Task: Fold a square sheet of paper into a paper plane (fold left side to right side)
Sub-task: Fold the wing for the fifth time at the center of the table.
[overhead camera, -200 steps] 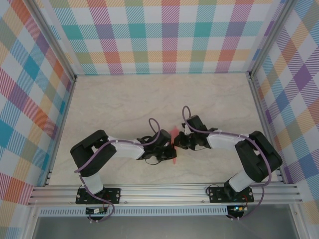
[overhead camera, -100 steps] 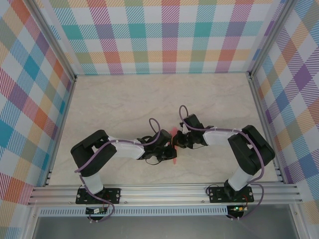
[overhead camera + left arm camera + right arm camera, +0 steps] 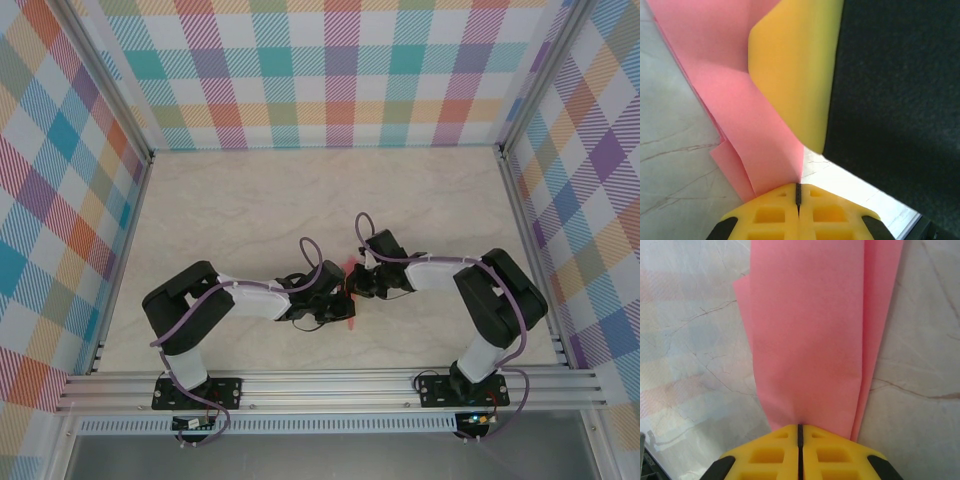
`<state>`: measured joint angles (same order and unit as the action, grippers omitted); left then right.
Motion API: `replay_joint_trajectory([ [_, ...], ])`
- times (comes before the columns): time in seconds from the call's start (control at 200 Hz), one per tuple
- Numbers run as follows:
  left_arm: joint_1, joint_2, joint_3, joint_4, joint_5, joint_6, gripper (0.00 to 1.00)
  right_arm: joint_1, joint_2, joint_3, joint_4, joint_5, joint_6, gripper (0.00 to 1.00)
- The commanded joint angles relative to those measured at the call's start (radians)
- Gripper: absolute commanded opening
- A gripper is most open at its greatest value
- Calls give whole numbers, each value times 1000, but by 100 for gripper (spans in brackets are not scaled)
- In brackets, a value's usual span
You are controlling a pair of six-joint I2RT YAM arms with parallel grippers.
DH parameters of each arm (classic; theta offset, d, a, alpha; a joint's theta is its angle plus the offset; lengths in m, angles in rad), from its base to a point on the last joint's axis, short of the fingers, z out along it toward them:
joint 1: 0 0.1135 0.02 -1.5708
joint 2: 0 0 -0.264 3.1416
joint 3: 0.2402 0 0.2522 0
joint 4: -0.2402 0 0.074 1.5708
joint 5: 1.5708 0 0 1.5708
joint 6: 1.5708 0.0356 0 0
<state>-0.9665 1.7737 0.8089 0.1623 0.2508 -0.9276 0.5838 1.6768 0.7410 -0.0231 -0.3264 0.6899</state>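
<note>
The left gripper is clamped shut on the folded pink paper, which spreads away from its tips. A blurred yellow pad and a dark body hide the paper's right part. The right gripper presses on the same paper, layers fanning ahead over the counter, far end cut off. From above, the wrists cover most of it.

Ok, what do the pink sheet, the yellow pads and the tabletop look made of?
Pink sheet: thin matte paper, lying in sharply creased layers. Yellow pads: probably moulded matte foam or rubber, with recessed pockets. Tabletop: marble-look, veined, slightly glossy; possibly laminate.
</note>
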Motion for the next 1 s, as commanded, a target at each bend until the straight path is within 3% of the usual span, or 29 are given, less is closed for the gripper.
replay_joint_trajectory([
  [0.0,-24,59,-29,-115,-11,0,0,-29,14,16,32,64,-51,8],
  [0.995,-24,59,-26,-119,-8,1,0,-132,198,247,-16,67,-147,9],
])
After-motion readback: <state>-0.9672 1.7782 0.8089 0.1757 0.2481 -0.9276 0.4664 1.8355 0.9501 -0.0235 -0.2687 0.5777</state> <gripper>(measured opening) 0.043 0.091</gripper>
